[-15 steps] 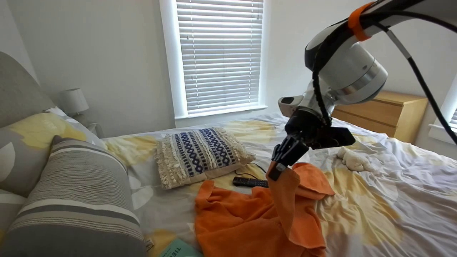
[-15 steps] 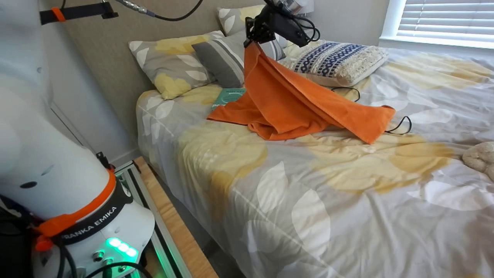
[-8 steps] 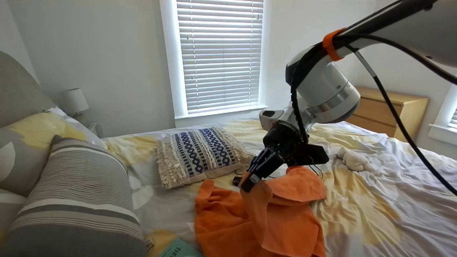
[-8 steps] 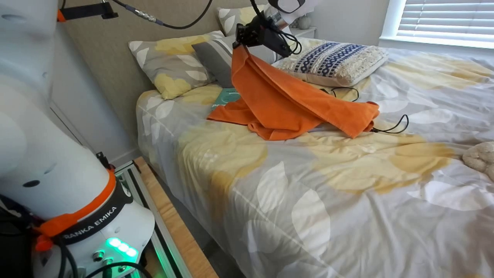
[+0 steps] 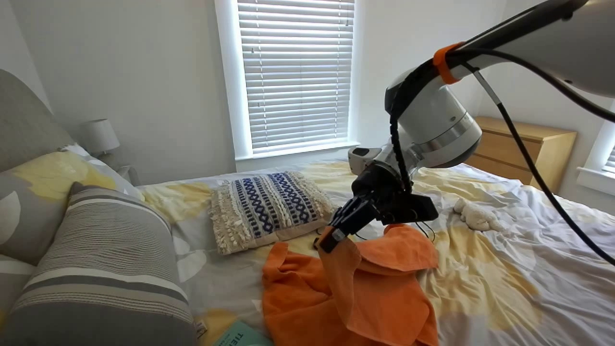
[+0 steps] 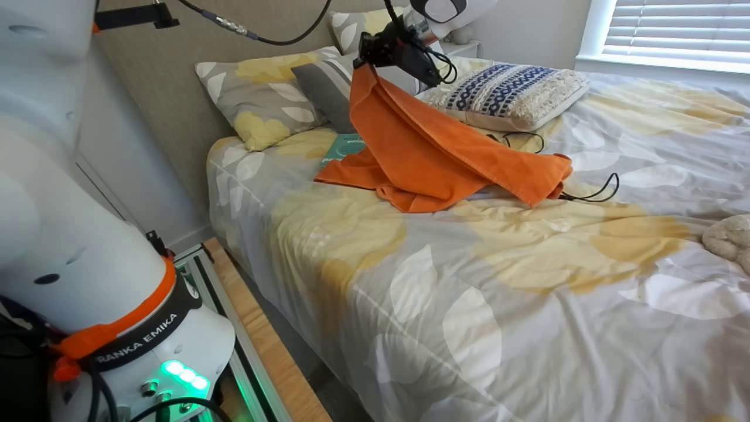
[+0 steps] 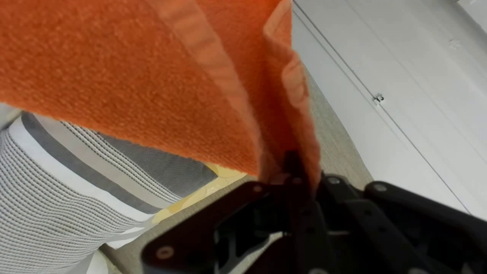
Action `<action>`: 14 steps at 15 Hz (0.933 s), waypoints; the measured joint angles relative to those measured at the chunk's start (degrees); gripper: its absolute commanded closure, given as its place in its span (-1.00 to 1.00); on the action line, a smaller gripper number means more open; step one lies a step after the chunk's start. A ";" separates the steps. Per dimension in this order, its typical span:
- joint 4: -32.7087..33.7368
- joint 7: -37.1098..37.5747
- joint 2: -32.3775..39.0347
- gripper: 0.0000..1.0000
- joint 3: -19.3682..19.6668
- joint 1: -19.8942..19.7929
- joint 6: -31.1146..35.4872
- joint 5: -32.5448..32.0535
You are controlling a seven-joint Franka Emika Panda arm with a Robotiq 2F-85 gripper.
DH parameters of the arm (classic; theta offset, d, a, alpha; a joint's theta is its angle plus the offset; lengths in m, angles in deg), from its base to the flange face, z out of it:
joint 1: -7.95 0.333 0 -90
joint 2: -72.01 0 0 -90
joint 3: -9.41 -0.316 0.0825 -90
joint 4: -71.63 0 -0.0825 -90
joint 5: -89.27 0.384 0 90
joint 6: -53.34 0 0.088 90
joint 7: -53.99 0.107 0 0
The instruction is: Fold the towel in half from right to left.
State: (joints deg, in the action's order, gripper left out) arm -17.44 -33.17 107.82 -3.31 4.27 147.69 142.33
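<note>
The bright orange towel [image 5: 384,305] lies rumpled on the bed, with one part lifted. In an exterior view it rises as a slanted sheet [image 6: 422,152] from the bed to my gripper [image 6: 358,64]. My gripper [image 5: 329,240] is shut on a raised edge of the towel, above the bed. A loose fold [image 5: 403,247] of the towel trails to the right of the gripper in that view. In the wrist view the towel [image 7: 133,72] fills the upper left and runs into the gripper's fingers [image 7: 300,171]. The fingertips are partly hidden by cloth.
A blue-and-white patterned pillow [image 5: 274,206] lies beyond the towel. A striped grey pillow [image 5: 105,269] lies toward the headboard. A green book [image 6: 345,146] sits beside the towel. A black cable [image 6: 603,190] and a plush toy [image 5: 478,216] lie on the bedsheet [image 6: 527,328].
My gripper has moved toward the headboard with the towel edge. The towel's far end has been dragged along the same way. The remote is now mostly hidden.
</note>
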 measured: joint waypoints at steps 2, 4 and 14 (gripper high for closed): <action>0.01 0.00 0.00 0.99 0.00 0.00 0.00 0.00; 0.02 0.00 -0.01 0.99 0.61 0.45 0.02 -0.14; 2.11 -0.02 8.12 0.99 0.26 8.96 0.02 -0.95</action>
State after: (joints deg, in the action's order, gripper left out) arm -15.33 -33.19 115.94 -3.05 13.23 147.71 141.39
